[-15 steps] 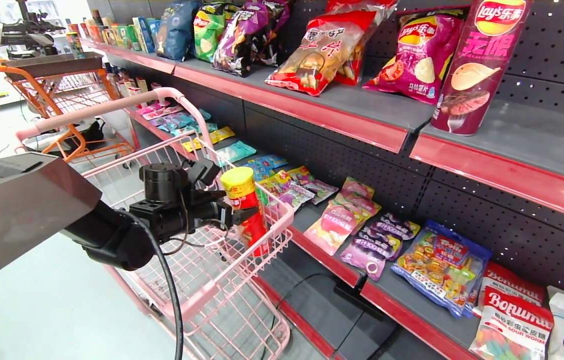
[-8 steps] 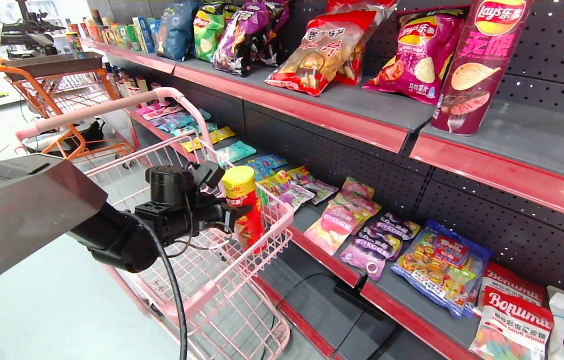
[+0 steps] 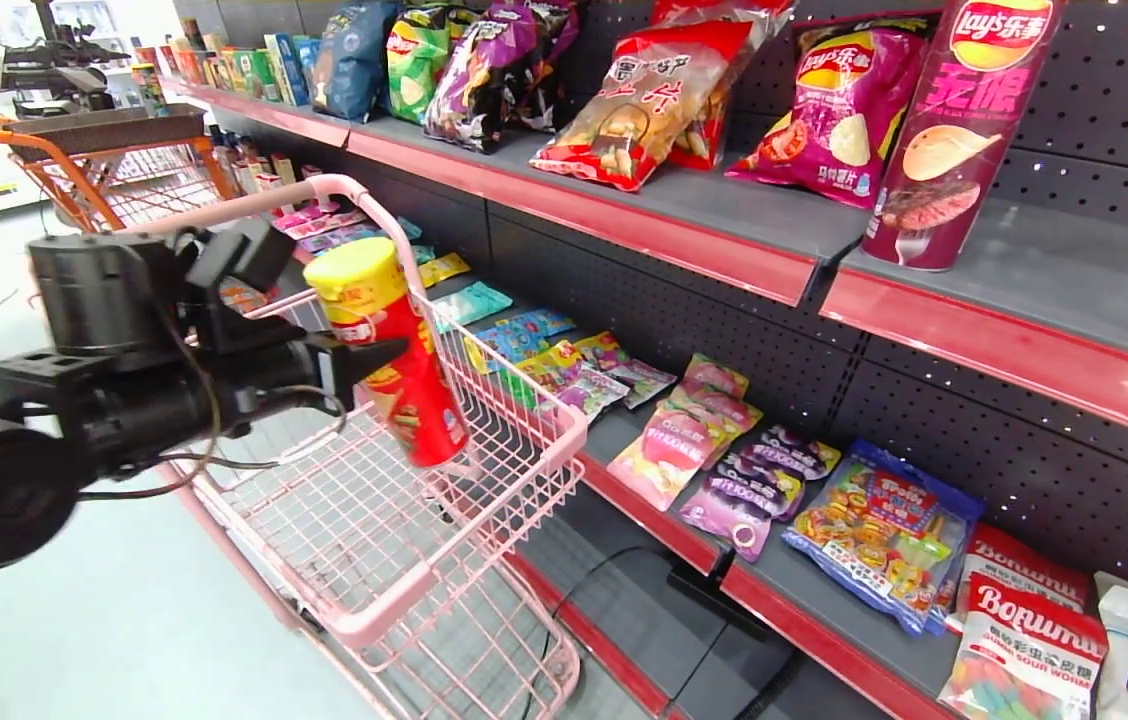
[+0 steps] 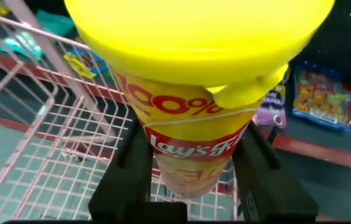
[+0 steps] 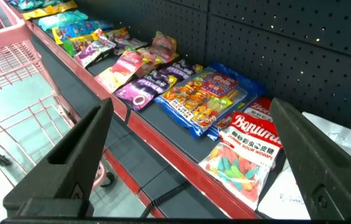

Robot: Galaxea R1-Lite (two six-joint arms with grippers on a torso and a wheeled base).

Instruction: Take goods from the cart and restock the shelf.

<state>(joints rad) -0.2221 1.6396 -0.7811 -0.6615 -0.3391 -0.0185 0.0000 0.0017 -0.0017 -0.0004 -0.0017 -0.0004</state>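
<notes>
Left gripper (image 3: 374, 347) clamps the can (image 3: 414, 410) near its lid, tilted over the cart (image 3: 376, 620) — it could swing loose or clip the shelf (image 3: 1074, 270); right gripper (image 5: 191, 165) gapes empty.

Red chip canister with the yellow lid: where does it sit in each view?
Head view: red chip canister left of centre, held in the left tool above the pink cart.
Left wrist view: centre, yellow lid nearest the camera, cart mesh behind.
Right wrist view: not in it.
Shared landmark: the pink cart, in all three views.
</notes>
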